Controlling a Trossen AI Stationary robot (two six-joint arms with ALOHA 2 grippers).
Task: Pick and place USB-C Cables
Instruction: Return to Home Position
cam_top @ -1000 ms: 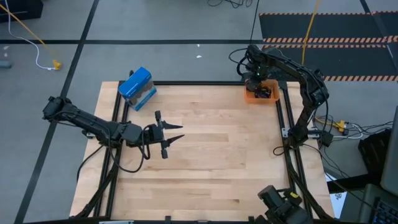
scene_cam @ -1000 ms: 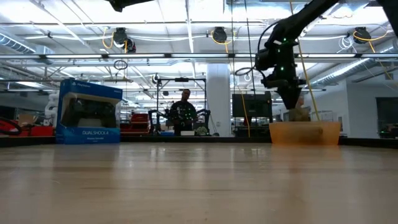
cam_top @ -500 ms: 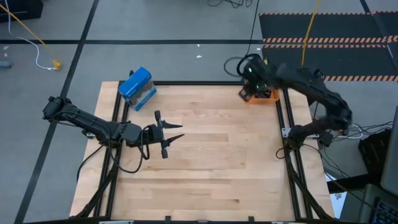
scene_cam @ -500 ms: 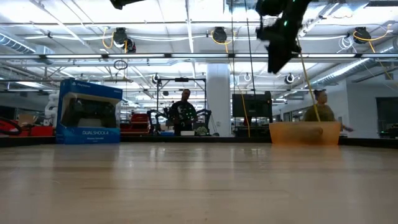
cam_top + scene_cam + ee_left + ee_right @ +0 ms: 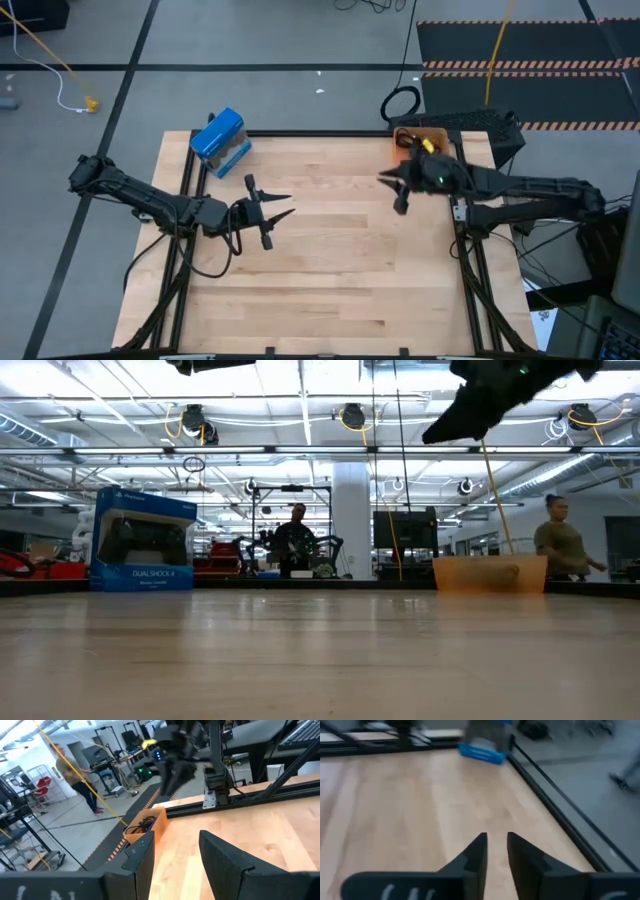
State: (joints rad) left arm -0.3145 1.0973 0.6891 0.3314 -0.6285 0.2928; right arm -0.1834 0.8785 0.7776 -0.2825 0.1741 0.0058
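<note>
The USB-C cables [image 5: 141, 825] lie as a dark tangle inside the small orange plastic bin [image 5: 159, 820] at the far right corner of the pale wooden tabletop [image 5: 330, 270]. The left wrist view shows black strands heaped below the rim, but the purple-blue one cannot be picked out, and the heap has no readable long axis. None of the cables is visible on the bare wood. The right gripper [image 5: 390, 193] hangs above the tabletop just inboard of the bin. It points toward the middle of the wood, so the bin and its cables lie behind its jaws, toward the corner. Those jaws stand only a narrow way apart with nothing between them. The left gripper [image 5: 280, 208] waits over the left half, well apart from the bin, its jaws part open and empty, so the right arm is by far the nearer to the bin. A blue cardboard game-controller box [image 5: 220, 138] stands at the far left edge. With the bin loaded, what remains appears to be drawing the right arm clear to rest.
</note>
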